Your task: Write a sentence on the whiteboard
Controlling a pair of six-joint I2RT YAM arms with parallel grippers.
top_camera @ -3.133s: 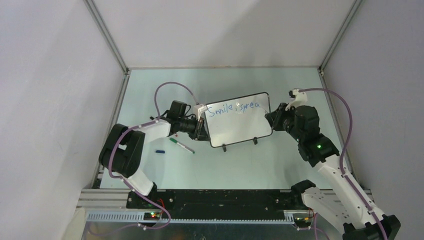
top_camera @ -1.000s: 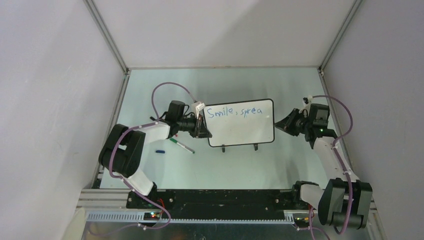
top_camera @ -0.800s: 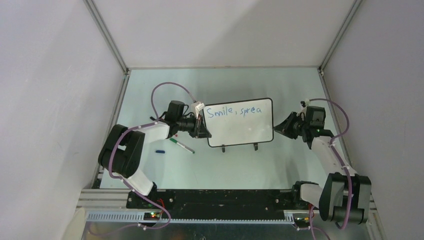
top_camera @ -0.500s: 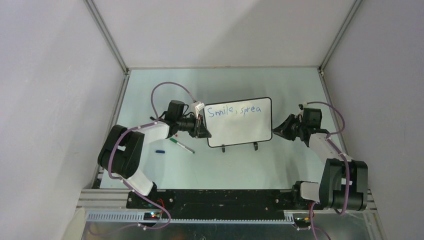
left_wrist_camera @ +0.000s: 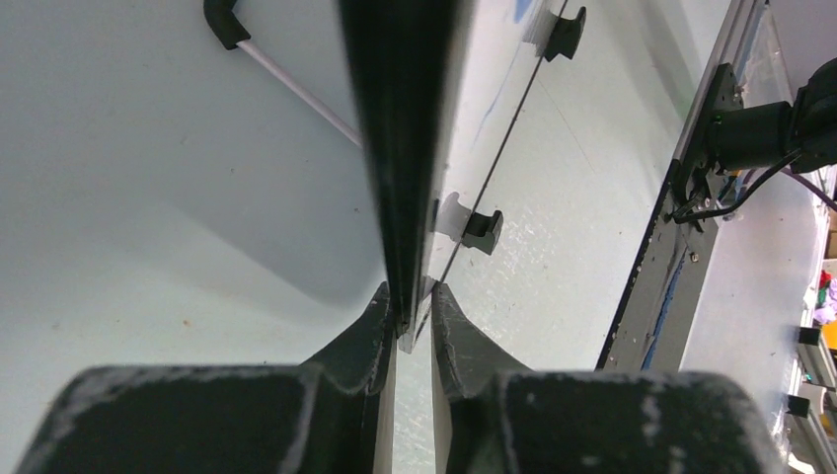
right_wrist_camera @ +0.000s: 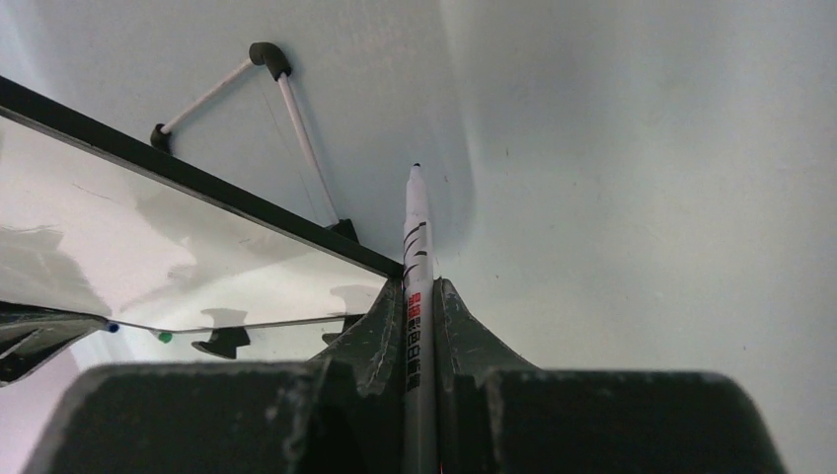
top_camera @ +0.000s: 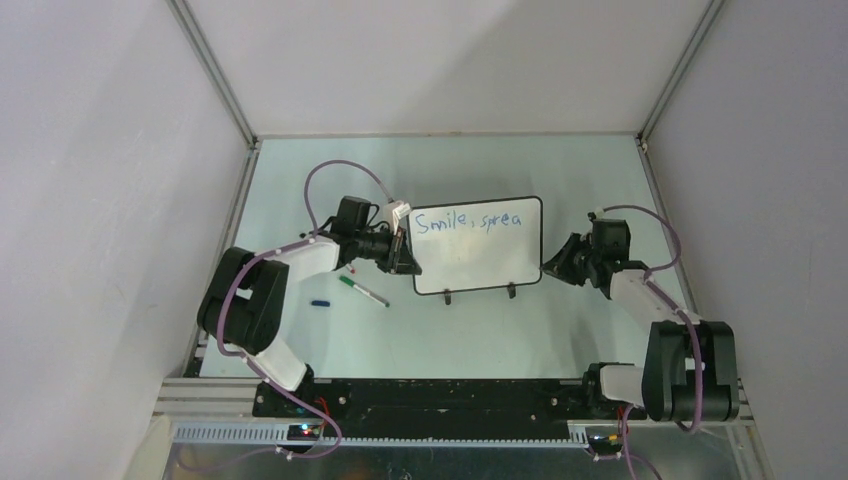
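Beside the whiteboard point(top_camera: 478, 258) your left gripper point(left_wrist_camera: 407, 311) pinches, your right gripper point(right_wrist_camera: 418, 291) grips the marker point(right_wrist_camera: 416, 227). Touch its tip softly where the sentence point(top_camera: 468, 222) stops.

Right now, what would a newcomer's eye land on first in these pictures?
The whiteboard standing in the middle of the table, with blue writing reading "Smile, sprea" along its top. The left gripper clamps its left edge, while the right gripper holds a marker just off its right side, tip clear of the board. A pen with a green end lies flat left of the board's feet.
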